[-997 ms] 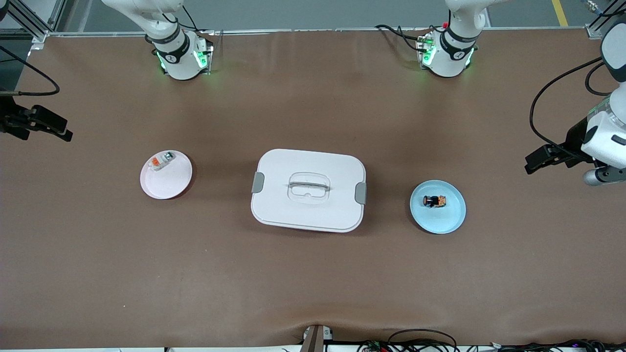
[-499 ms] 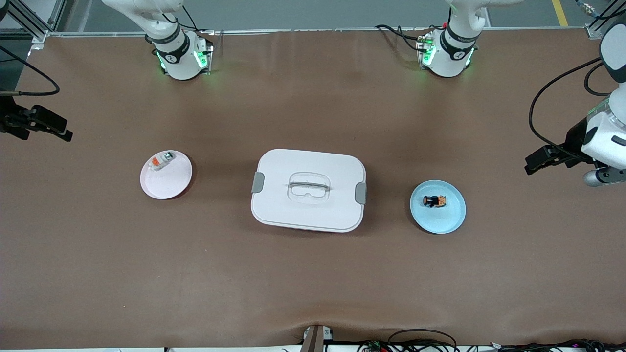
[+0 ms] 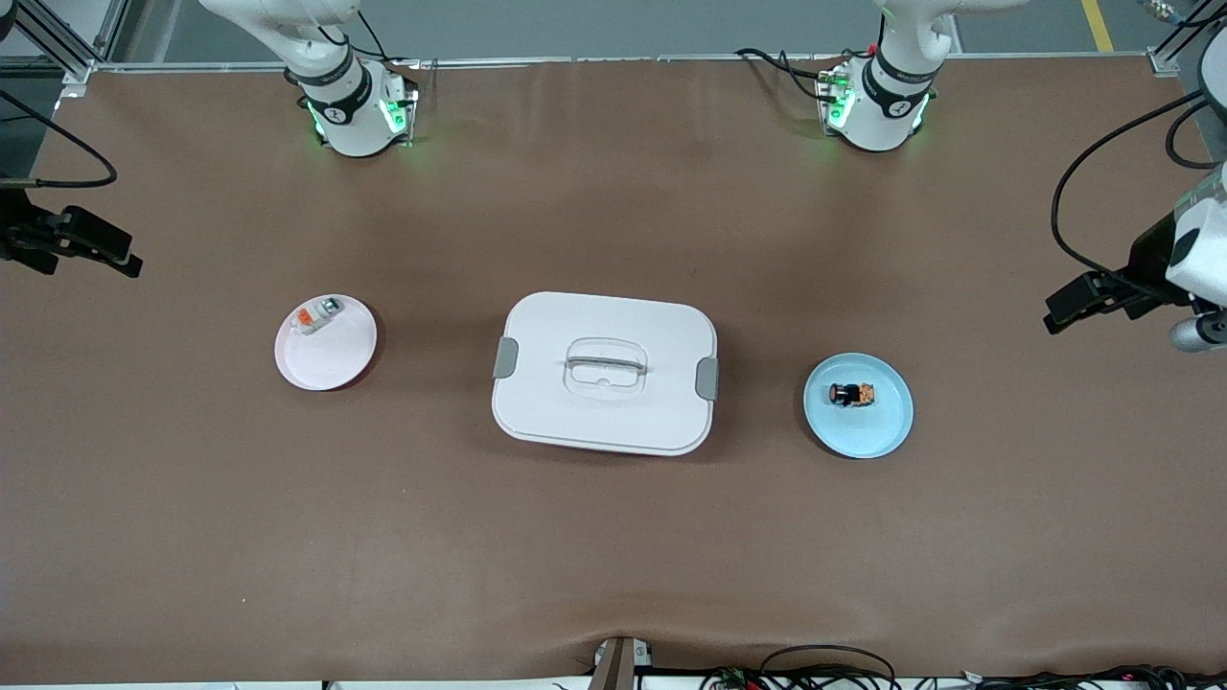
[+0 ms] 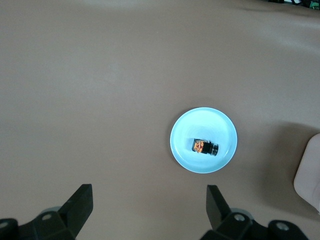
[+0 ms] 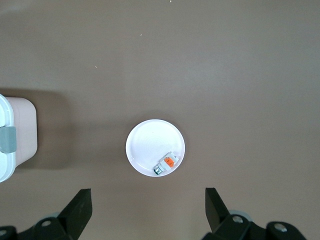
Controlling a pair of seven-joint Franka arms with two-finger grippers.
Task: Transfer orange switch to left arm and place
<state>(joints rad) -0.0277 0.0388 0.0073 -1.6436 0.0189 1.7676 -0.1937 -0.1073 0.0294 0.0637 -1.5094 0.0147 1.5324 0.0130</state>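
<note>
- The table (image 3: 613,537), covered in brown, was pretty much the whole scene, with the two arm bases parked along its top edge in the front view.
- The box (image 3: 604,372) was sat in the middle of the table, lid on, grey latches at both ends and a clear handle on top. It was planted right between the two plates.
- The left gripper (image 4: 148,207) was held up over the table at the left arm's end, well apart from the blue plate. Its jaws were spread wide and nothing was gripped.
- The right gripper (image 5: 147,210) was held up over the table at the right arm's end, well apart from the pink plate. Its jaws were spread wide too, nothing between them.
- The blue plate (image 3: 880,426) was found between the box and the left arm's end of the table.
- The pink plate (image 3: 331,359) was found between the box and the right arm's end, with a pale white-grey piece (image 3: 317,315) laid near its rim.
- The orange switch (image 3: 852,394) was lying on its side on the blue plate, about in the middle. In the left wrist view it (image 4: 205,147) was seen well clear of the left jaws, not between them and not touched by either finger.
</note>
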